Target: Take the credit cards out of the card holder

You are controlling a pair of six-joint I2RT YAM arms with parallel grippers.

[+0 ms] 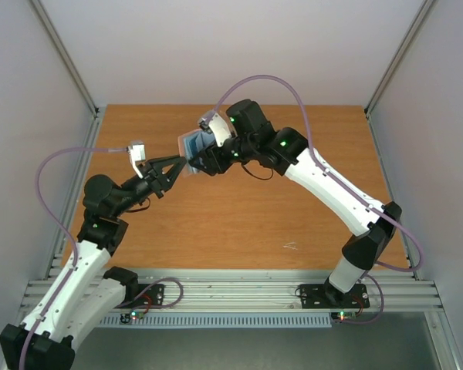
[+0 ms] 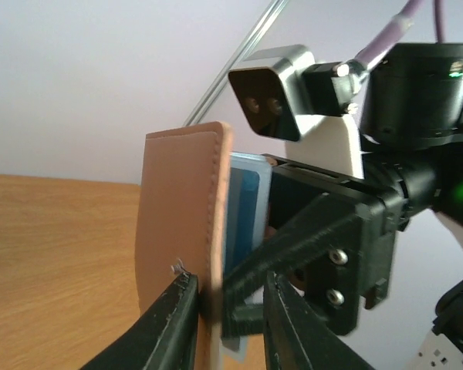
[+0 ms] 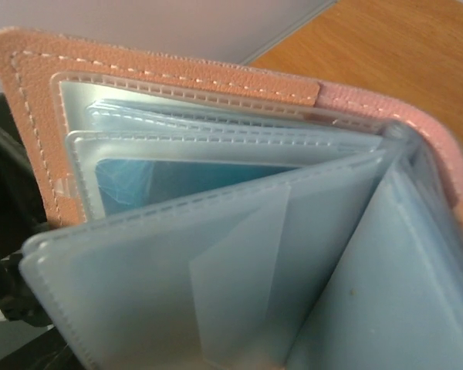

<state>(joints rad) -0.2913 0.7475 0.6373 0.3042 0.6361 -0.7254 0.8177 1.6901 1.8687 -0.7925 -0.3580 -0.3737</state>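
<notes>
The holder (image 1: pixel 190 143) hangs over the table (image 1: pixel 255 223). Its stitched pink cover is open and its pale blue sleeves are fanned, with a blue card (image 3: pixel 185 181) in one. The right gripper (image 1: pixel 204 156) clamps it. The left gripper (image 1: pixel 182 162), jaws narrowly apart, straddles the cover's edge.

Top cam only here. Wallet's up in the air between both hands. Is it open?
Observer: Yes. In the right wrist view the wallet is fanned open, its clear sleeves spread apart.
Operator: Any card in there?
Observer: One blue card sits inside a sleeve near the cover. I can make out no other.
Operator: Left hand clamped?
Observer: Doesn't look so. In the left wrist view the left hand straddles the cover's edge, one finger touching it, the other standing clear.
</notes>
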